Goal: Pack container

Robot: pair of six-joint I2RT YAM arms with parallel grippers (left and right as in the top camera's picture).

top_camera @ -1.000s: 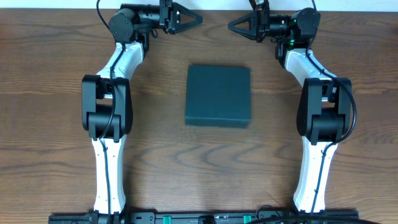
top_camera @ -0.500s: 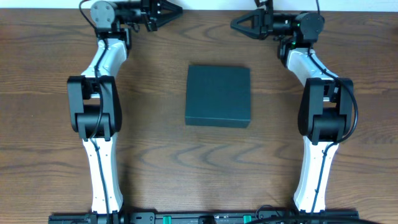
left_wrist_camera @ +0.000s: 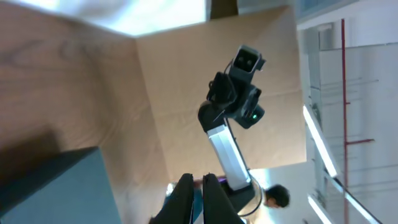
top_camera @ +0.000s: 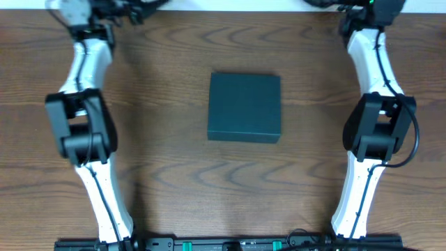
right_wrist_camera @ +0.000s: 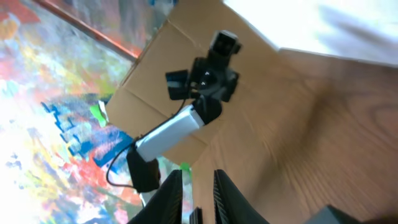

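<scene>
The container (top_camera: pixel 244 108) is a dark teal-black square box, lid shut, lying flat in the middle of the table. Both arms reach to the far edge, well away from it. My left gripper (top_camera: pixel 139 7) is at the top left, mostly cut off by the frame. In the left wrist view its fingers (left_wrist_camera: pixel 198 199) stand almost together with nothing between them, and a container corner (left_wrist_camera: pixel 56 186) shows at lower left. My right gripper (right_wrist_camera: pixel 196 196) has a narrow gap between its jaws and is empty. A container corner (right_wrist_camera: pixel 367 218) shows at lower right.
The wooden table (top_camera: pixel 174 181) surrounds the box. Brown cardboard panels stand beyond the left and right edges. The right arm (left_wrist_camera: pixel 233 106) shows in the left wrist view, the left arm (right_wrist_camera: pixel 193 106) in the right wrist view. A person (left_wrist_camera: pixel 277 198) is in the background.
Both arms have swung outward and back toward the far edge, the left to the left and the right to the right. The container has not moved.
</scene>
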